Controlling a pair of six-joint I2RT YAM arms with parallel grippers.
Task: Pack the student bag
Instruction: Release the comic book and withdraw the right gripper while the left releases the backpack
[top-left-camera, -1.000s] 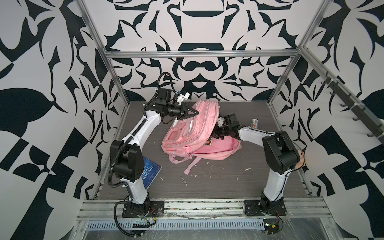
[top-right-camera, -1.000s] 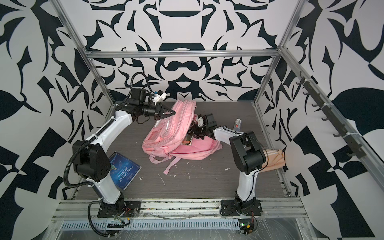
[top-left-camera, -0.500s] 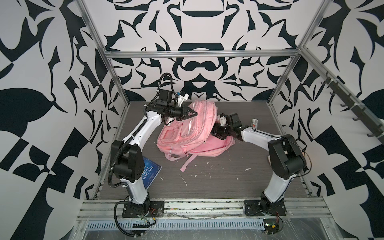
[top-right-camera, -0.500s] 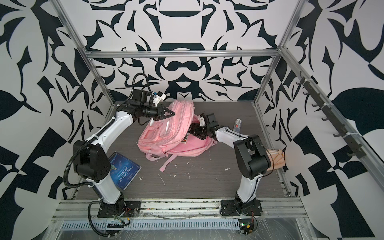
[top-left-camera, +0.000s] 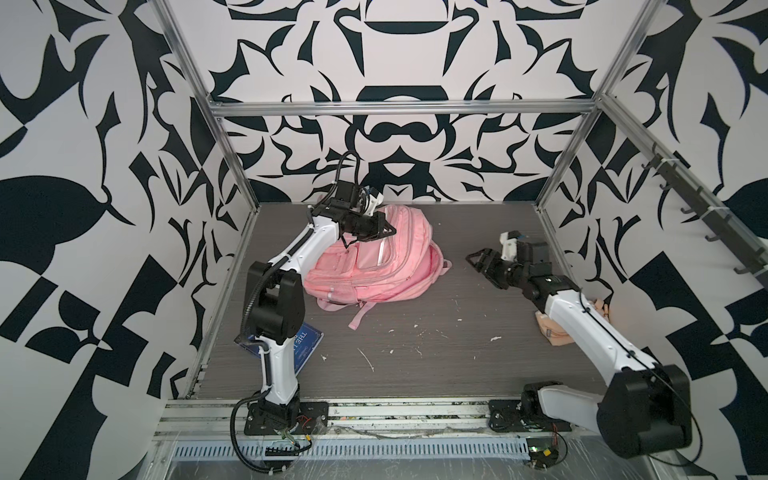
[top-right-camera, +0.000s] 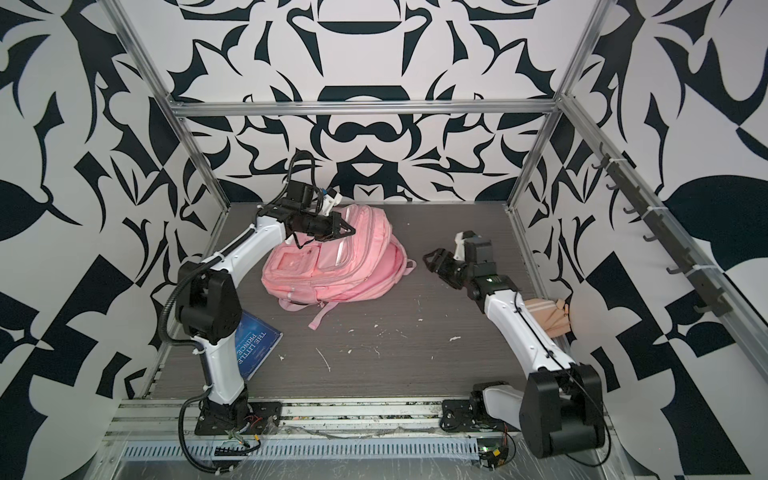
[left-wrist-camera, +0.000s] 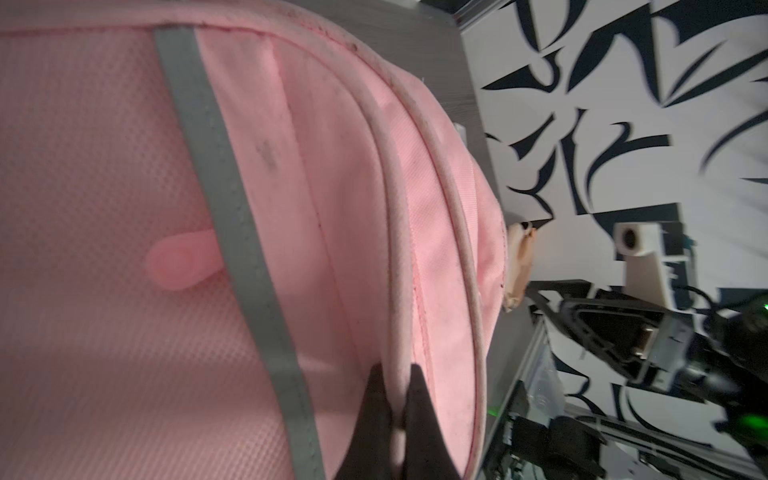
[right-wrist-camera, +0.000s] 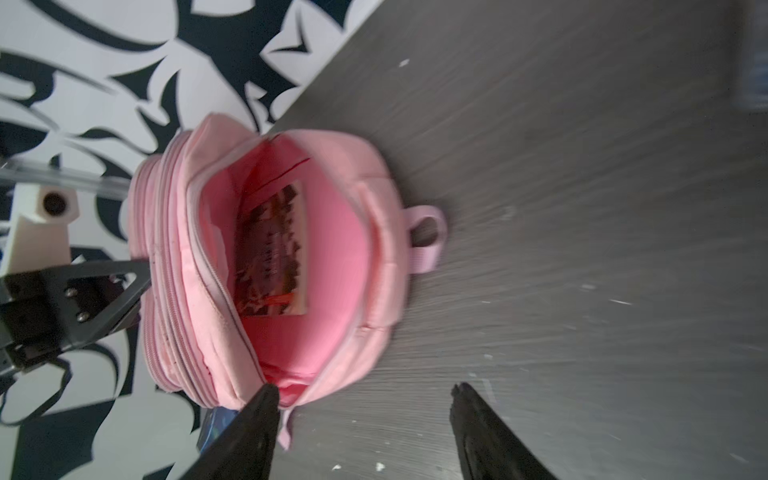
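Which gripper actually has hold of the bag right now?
The left gripper: its jaws are shut on a piped seam of the student bag. The right gripper is open, apart from the bag and holding nothing.

Front and middle of worktop (top-left-camera: 415, 365) open. The student bag (top-left-camera: 374, 270) blocks the back-left part, left hand (top-left-camera: 390, 230) clamped on its upper rim. Bag mouth gapes toward the spread right hand (top-left-camera: 473, 264), bare gap between. Blue book (top-right-camera: 257, 345) lies at left edge, beige pouch (top-right-camera: 548, 318) at right edge.
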